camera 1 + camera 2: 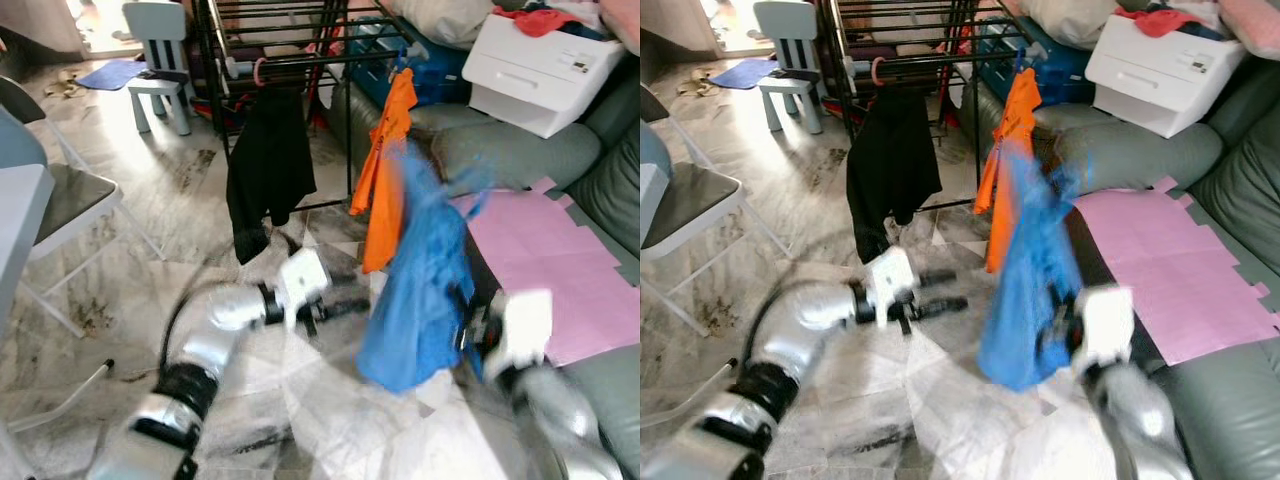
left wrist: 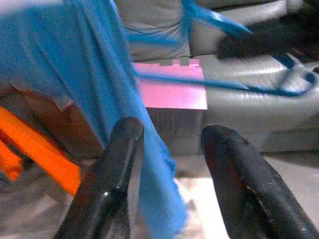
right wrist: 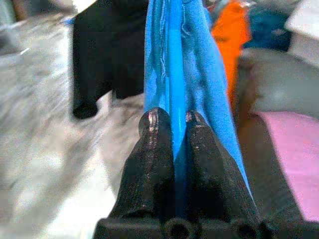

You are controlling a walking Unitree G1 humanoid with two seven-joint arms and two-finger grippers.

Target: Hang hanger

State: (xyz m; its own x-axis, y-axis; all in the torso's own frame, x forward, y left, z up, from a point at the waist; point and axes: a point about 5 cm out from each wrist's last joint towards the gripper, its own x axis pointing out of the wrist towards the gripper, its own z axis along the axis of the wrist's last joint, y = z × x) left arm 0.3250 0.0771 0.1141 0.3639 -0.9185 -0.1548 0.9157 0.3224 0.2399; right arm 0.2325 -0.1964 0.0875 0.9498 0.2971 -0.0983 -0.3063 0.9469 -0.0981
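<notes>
A blue garment (image 1: 425, 280) on a blue hanger (image 2: 224, 84) hangs blurred in front of the sofa, just below the rack's right end. My right gripper (image 3: 173, 119) is shut on the hanger, with the blue cloth (image 3: 184, 59) draped over it. In the head views the right gripper (image 1: 1055, 335) sits low at the garment's right side. My left gripper (image 1: 345, 305) is open, just left of the garment and pointing at it. In its wrist view the fingers (image 2: 112, 184) stand apart with blue cloth (image 2: 75, 64) close in front. A black drying rack (image 1: 290, 60) stands behind.
A black garment (image 1: 268, 165) and an orange garment (image 1: 385, 170) hang on the rack. The grey sofa (image 1: 520, 150) carries a pink mat (image 1: 560, 260) and a white box (image 1: 540, 65). A folding chair (image 1: 70, 200) stands left, a small child's chair (image 1: 160, 60) far back.
</notes>
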